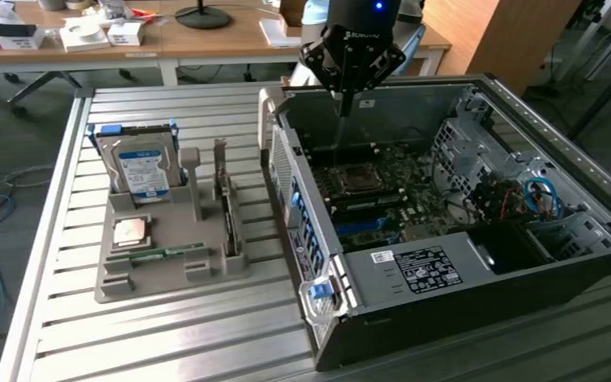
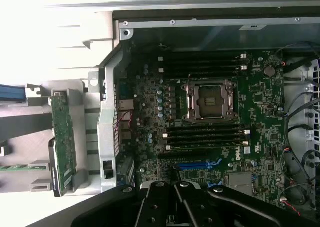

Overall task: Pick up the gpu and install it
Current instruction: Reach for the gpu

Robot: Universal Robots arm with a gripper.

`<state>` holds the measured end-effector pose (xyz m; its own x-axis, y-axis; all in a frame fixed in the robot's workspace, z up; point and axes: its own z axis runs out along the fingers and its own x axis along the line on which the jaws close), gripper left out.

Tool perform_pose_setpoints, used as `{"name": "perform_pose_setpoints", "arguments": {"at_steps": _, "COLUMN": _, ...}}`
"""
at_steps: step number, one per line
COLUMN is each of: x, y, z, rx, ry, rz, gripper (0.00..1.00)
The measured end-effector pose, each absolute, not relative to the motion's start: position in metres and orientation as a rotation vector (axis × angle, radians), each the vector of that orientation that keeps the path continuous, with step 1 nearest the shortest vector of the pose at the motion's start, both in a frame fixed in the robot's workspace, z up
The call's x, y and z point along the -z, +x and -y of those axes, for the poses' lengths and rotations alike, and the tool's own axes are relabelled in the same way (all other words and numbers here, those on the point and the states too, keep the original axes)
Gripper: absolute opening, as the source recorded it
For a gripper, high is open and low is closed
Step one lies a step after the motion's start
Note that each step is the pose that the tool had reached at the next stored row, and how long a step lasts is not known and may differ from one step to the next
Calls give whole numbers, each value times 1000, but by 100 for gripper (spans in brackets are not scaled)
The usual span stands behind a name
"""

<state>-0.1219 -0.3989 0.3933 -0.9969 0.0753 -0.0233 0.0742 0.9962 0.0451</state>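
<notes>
Plainly, the gpu (image 1: pixel 223 208) has not been lifted: it is seen standing on edge in a slot of the grey holder (image 1: pixel 168 278), on the exterior view's left of the open computer case (image 1: pixel 476 318). Its pale end bracket (image 1: pixel 220 155) is raised at the far end. The hard drive (image 1: pixel 141 169) is parked upright in the same holder, further to the exterior view's left, and the memory stick (image 1: pixel 159 255) stands on its long edge near the front.

The gripper (image 1: pixel 340 111) is held above the case, over the motherboard (image 2: pixel 150 112), well apart from the card. Its fingers are pressed together and nothing is carried between them.

The card is judged to be light and stiff, but thin and easily damaged. Its flat faces are likely to be smooth, so a slack pinch may let it slide or swing. The upper long edge, exposed above the slot, is the part best offered to the fingers. A hold near the middle of that edge should keep it level. The contact strip along the lower edge is better left untouched.
</notes>
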Motion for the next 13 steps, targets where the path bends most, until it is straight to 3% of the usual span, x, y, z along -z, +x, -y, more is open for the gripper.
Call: {"name": "perform_pose_setpoints", "arguments": {"at_steps": 13, "x": -391, "y": -145, "z": 399, "rx": -69, "ry": 117, "rz": -3114, "gripper": 11}}
